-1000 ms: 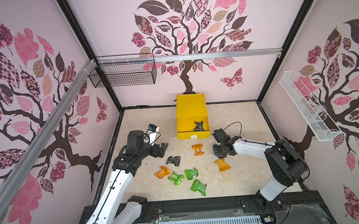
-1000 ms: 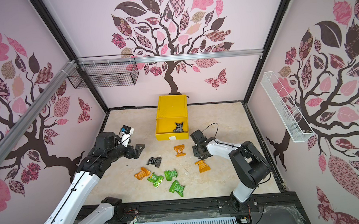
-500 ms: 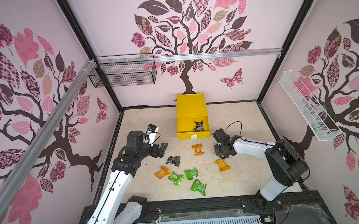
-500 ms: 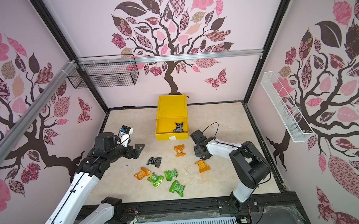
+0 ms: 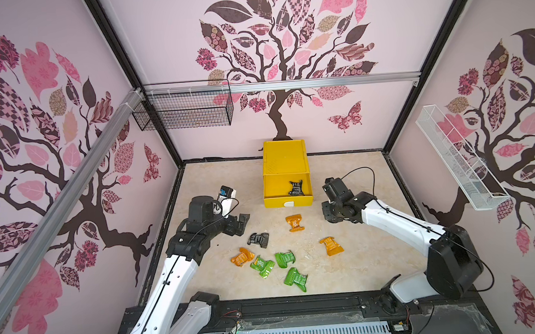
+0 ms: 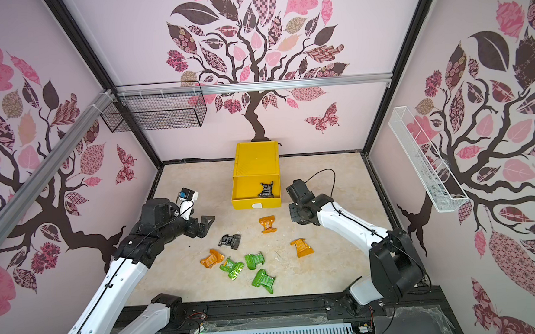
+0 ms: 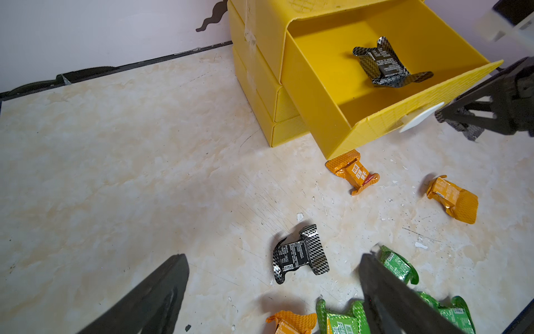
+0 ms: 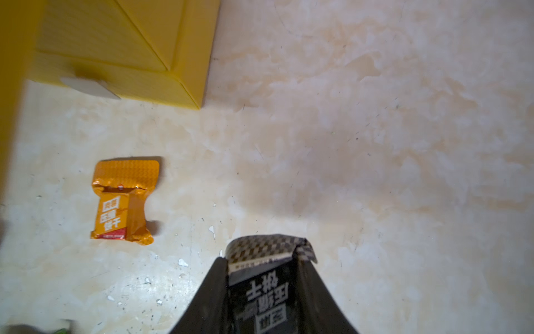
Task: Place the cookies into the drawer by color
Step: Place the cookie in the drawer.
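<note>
My right claw (image 8: 263, 264) is clamped on a black cookie (image 8: 268, 248). I grip it across the packet's middle, so one crimped end pokes out past the tips. The claw is raised over the tabletop (image 8: 375, 144), just off the front right corner of the open top drawer (image 5: 288, 201). The packet is off the surface now. My guess is the grab is done and the drop comes next.

My left claw (image 7: 273, 260) is spread wide and empty. It hangs above a second black cookie (image 7: 299, 254) lying flat mid-tabletop, probably lined up as the next pick.

The yellow chest (image 5: 284, 159) sits at the middle of the far edge, back to the wall. Its top drawer is pulled toward me so things can drop in from above. The lower two drawers are shut. A third black cookie (image 5: 296, 188) lies inside the open one, so top looks like black.

Loose on the tabletop:
- **Orange cookies:** one just before the drawer front (image 5: 294, 223), one toward the right edge (image 5: 331, 245), one beside the greens (image 5: 242, 256).
- **Green cookies:** three (image 5: 285, 258) bunched toward the near edge.
</note>
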